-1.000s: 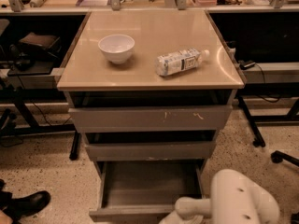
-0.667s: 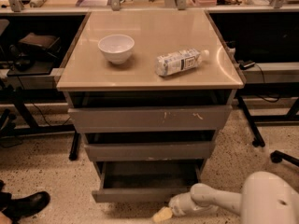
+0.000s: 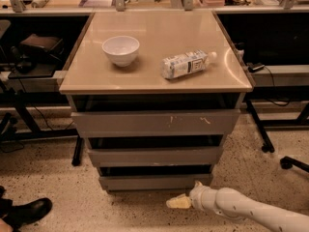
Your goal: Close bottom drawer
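Note:
The bottom drawer [image 3: 155, 181] is the lowest of three grey drawers in the beige-topped cabinet [image 3: 154, 81]. Its plain front panel sits nearly flush, only a little proud of the middle drawer [image 3: 154, 156] above it. No tray interior shows. My gripper [image 3: 177, 202] is at the end of the white arm [image 3: 241, 209] that comes in from the lower right. It hovers low over the floor, just in front of and below the bottom drawer's front, right of its middle.
A white bowl [image 3: 120, 49] and a lying plastic bottle [image 3: 187, 64] rest on the cabinet top. A black shoe [image 3: 29, 210] is at the lower left. Table legs and a chair base [image 3: 289, 161] stand at the right. Speckled floor lies in front.
The bottom drawer went from pulled far out with its tray showing to pushed almost fully in. My arm swung from the lower right corner to low in front of the drawer.

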Controlling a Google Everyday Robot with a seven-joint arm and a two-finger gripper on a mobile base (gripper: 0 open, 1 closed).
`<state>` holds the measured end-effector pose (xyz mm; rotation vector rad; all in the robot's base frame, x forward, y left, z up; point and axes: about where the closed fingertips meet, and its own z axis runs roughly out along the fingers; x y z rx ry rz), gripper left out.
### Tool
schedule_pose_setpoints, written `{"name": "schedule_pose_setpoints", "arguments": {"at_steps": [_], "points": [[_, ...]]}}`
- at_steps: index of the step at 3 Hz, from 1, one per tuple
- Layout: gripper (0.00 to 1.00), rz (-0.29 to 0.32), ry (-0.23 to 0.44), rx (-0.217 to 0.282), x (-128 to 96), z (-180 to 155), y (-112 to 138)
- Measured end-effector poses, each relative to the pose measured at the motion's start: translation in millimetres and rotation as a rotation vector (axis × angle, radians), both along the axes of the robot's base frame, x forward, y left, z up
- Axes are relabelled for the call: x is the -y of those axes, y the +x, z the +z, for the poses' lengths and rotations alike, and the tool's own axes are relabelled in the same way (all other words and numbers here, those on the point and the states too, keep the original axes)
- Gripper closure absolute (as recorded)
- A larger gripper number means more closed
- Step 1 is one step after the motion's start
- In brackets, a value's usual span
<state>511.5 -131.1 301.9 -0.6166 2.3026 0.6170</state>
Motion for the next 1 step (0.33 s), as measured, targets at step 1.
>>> {"name": "schedule_pose_setpoints", "arguments": {"at_steps": [1], "points": [[0.0,0.002,0.001,-0.002,-0.7,-0.3,-0.6]]}}
